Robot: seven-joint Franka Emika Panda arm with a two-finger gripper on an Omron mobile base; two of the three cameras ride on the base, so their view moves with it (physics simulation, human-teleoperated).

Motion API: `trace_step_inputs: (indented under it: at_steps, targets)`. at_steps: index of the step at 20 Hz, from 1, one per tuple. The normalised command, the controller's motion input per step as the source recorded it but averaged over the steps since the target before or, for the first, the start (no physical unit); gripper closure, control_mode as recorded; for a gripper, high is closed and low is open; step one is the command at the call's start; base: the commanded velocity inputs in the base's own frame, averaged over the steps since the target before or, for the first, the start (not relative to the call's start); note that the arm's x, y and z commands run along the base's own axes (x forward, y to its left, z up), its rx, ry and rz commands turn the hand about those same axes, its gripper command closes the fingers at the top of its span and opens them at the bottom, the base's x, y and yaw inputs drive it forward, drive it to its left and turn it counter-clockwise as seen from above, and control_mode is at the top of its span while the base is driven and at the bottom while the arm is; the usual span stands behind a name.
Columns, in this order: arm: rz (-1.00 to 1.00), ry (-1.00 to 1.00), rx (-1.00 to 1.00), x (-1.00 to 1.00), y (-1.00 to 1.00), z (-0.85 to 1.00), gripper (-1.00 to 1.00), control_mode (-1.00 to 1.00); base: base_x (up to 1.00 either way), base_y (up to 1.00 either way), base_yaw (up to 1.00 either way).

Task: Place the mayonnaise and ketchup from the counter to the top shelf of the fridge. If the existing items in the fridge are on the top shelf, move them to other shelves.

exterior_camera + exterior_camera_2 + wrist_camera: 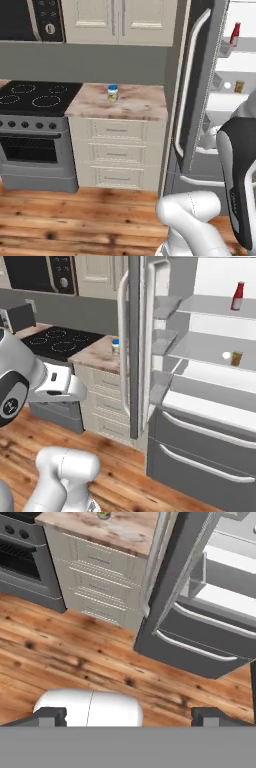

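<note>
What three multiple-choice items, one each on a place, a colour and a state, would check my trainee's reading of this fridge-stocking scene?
1. Where does the small white mayonnaise jar with the blue lid stand?
A. on the black stovetop
B. on the marbled beige counter
C. in the fridge

2. What colour is the tall ketchup bottle on the top fridge shelf?
A. red
B. green
C. yellow

3. How stands the grey fridge door?
A. shut
B. swung open
C. taken off

Answers: 1 B, the jar sits on the counter beside the stove. 2 A, its body is red. 3 B, the shelves lie exposed.
</note>
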Motion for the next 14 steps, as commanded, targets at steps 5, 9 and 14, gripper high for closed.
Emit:
trace_step_inputs:
  at_steps: [5,9,14]
  targets:
    - [0.00,0.00,0.00,0.00,0.00,0.00,-1.00,1.00,0.65,1.00,-0.02]
    - [0.00,0.00,0.00,0.00,0.00,0.00,-1.00,1.00,0.96,1.00,-0.09]
    - [0.00,0.00,0.00,0.00,0.00,0.00,-1.00,1.00,1.00,0.70,-0.15]
